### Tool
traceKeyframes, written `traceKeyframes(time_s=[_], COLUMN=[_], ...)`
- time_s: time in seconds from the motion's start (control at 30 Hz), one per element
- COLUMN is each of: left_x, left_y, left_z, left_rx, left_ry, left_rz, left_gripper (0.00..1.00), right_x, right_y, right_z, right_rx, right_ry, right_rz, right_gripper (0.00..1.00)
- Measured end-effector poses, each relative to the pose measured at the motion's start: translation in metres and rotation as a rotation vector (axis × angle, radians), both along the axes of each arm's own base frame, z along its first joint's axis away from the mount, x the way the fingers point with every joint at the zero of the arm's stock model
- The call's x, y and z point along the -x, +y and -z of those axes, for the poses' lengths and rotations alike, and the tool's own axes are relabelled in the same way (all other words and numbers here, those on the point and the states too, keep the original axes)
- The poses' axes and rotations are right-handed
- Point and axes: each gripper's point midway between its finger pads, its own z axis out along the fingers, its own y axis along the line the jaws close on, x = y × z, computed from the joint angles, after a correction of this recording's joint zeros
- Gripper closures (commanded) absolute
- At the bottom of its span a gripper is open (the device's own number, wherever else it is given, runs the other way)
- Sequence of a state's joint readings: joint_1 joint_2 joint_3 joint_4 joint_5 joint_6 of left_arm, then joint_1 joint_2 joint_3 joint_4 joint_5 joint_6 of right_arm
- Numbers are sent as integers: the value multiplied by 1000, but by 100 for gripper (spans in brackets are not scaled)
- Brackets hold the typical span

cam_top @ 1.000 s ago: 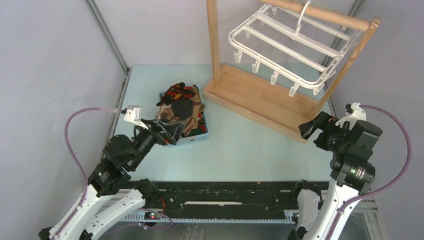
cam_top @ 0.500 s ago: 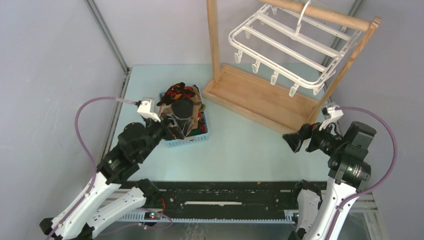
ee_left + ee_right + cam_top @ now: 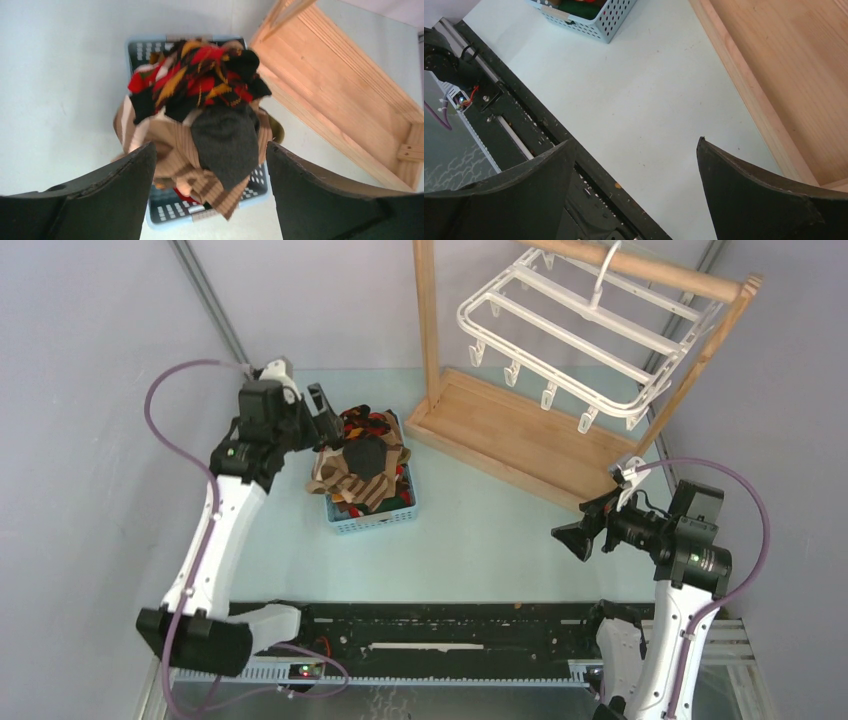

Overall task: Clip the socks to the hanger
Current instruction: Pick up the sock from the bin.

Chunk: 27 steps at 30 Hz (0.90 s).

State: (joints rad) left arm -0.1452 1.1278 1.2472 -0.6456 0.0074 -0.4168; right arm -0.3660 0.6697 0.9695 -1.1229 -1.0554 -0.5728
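Note:
The socks (image 3: 362, 455) lie heaped in a small blue basket (image 3: 385, 520): black argyle ones (image 3: 200, 75) with red and orange diamonds at the back, a plain dark one (image 3: 225, 135) over brown striped ones (image 3: 175, 150). My left gripper (image 3: 325, 420) hovers open above the pile's far left side; in its wrist view the left gripper (image 3: 210, 147) frames the heap without touching it. The white hanger (image 3: 580, 330) hangs by its hook from the round rail, clips dangling empty. My right gripper (image 3: 572, 538) is open over bare table, right gripper (image 3: 636, 141) holding nothing.
The tan wooden stand's base (image 3: 510, 440) sits diagonally between basket and right arm, also seen as a wooden base (image 3: 340, 90) and wooden base (image 3: 784, 60). A black rail (image 3: 524, 125) runs along the table's near edge. The basket corner (image 3: 609, 20) shows far left of the right gripper.
My left arm has lowered and swung from the basket's near side to its far left, above the pile. My right gripper has moved left and down toward the table's middle.

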Motion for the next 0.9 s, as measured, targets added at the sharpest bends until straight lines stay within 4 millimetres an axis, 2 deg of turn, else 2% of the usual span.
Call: traceKeyframes(time_s=[0.1,0.27,0.37,0.47,0.77,0.9], left_x=[-25,-49,-63,-75,-72,-74], left_y=[4,8,11,13,7,7], left_z=[-10,4,13,20,49,62], left_rx=[-90,-276,-337,-356,-353,-361], left_ry=[0,64,127,169,264,296], left_rz=[46,191,267,331,458,477], left_gripper=[28,46,51,53,51,56], right_x=[-2,-5,-6,-8,-13,-14], right_y=[-1,-2,-3,-3,-5,-6], right_z=[1,2,6,9,9,9], right_rx=[3,6,1,-5,-2,-4], right_ry=[-2,-3,7,20,10,11], right_rz=[-2,-2,-3,-3,-1,0], right_gripper=[0,0,0,0,0,0])
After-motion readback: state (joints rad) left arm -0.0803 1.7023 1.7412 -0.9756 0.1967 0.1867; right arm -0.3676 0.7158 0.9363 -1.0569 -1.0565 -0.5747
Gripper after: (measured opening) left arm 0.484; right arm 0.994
